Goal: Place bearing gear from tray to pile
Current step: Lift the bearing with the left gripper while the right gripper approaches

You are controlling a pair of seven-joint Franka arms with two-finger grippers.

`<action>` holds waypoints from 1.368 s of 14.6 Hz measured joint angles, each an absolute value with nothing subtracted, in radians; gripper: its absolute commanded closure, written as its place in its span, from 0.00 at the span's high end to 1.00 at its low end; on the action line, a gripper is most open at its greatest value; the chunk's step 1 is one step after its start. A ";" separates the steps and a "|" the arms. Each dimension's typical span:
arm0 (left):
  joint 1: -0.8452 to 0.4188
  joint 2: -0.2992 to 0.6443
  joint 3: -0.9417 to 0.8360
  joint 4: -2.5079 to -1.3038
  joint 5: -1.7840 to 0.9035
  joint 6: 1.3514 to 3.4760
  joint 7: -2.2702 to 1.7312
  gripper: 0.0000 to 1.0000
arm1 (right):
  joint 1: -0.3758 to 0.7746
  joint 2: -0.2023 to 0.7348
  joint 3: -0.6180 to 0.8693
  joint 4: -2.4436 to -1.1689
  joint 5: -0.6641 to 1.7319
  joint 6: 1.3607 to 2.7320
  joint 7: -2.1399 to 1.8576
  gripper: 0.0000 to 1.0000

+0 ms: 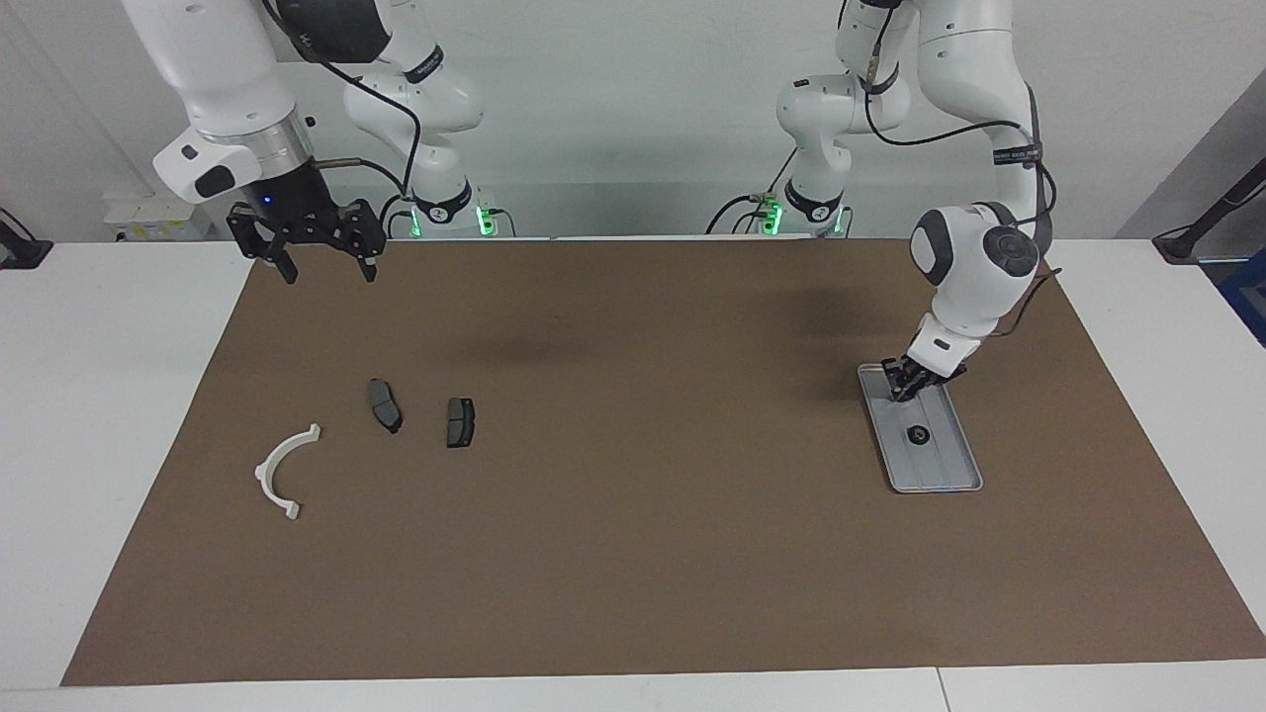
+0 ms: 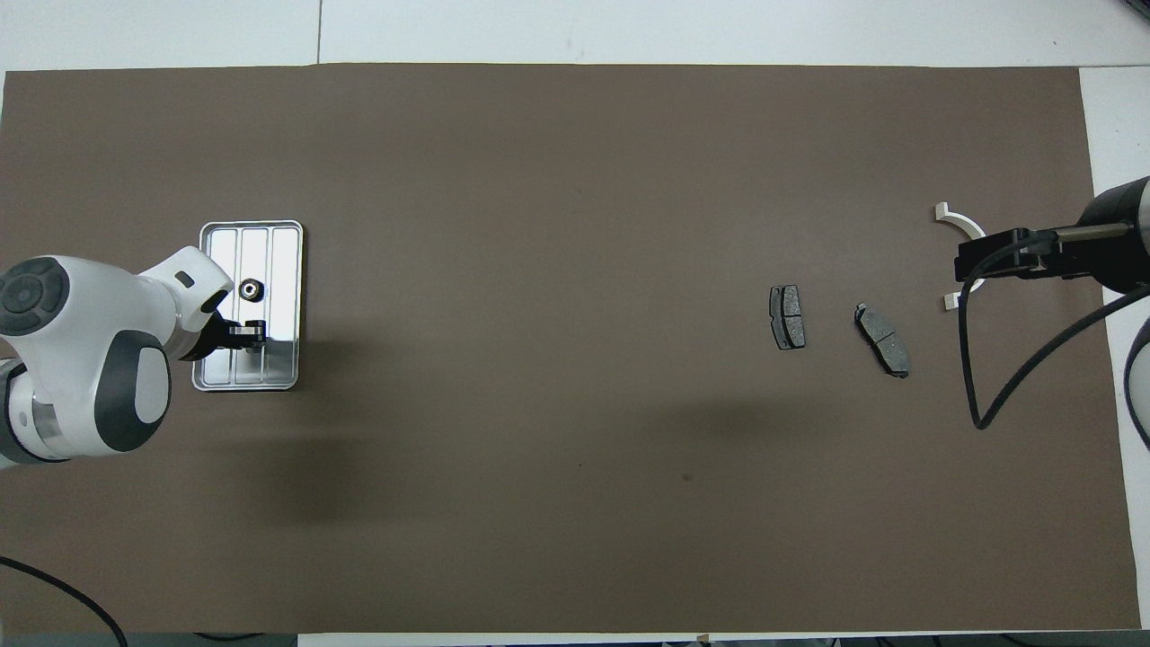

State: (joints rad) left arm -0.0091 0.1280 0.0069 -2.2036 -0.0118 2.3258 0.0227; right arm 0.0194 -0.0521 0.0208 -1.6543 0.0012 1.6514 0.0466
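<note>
The bearing gear [image 1: 918, 434] is small, dark and round and lies on the ribbed floor of the silver-grey tray [image 1: 951, 477] toward the left arm's end of the mat. In the overhead view the gear [image 2: 250, 288] sits mid-tray [image 2: 280, 261]. My left gripper [image 1: 905, 382] is low over the tray's end nearer the robots, short of the gear, and shows in the overhead view [image 2: 249, 333]. The pile, toward the right arm's end, is a white bracket [image 1: 282, 470] and two dark pads [image 1: 385, 405] [image 1: 460, 422]. My right gripper [image 1: 328, 269] hangs open and empty, high up.
A brown mat [image 1: 633, 554] covers the white table. From overhead the raised right gripper [image 2: 979, 259] and its cable cover part of the white bracket [image 2: 959, 218]. The two pads [image 2: 787, 316] [image 2: 882, 340] lie apart from each other.
</note>
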 measured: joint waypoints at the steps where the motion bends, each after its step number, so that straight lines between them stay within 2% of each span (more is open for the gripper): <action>1: -0.017 0.128 0.005 -2.139 -0.017 2.261 -0.017 0.00 | 0.019 -0.052 0.021 -1.655 0.001 1.651 0.047 1.00; 3: -0.107 0.131 0.002 -2.006 -0.019 2.172 -0.227 0.00 | 0.017 -0.052 0.020 -1.656 0.001 1.651 0.047 1.00; 6: -0.370 0.170 -0.006 -1.926 -0.015 2.166 -0.606 0.00 | 0.013 -0.052 0.018 -1.658 0.001 1.651 0.047 1.00; 9: -0.580 0.311 -0.008 -1.841 0.058 2.179 -0.919 0.00 | 0.011 -0.053 0.018 -1.663 0.001 1.650 0.047 1.00; 12: -0.641 0.457 -0.005 -1.734 0.073 2.220 -1.026 0.00 | 0.011 -0.058 0.018 -1.684 0.001 1.650 0.047 1.00; 17: -0.644 0.514 0.002 -1.713 0.077 2.269 -1.058 0.00 | 0.013 -0.057 0.020 -1.764 0.001 1.728 0.047 1.00; 18: -0.646 0.514 0.003 -1.713 0.079 2.271 -1.060 0.25 | 0.017 -0.057 0.020 -1.794 0.001 1.760 0.051 1.00; 19: -0.646 0.514 0.003 -1.713 0.080 2.272 -1.060 0.96 | 0.024 -0.055 0.021 -1.826 0.002 1.797 0.064 1.00; 20: -0.646 0.514 0.004 -1.713 0.080 2.272 -1.061 1.00 | 0.039 -0.052 0.021 -1.856 0.003 1.833 0.093 1.00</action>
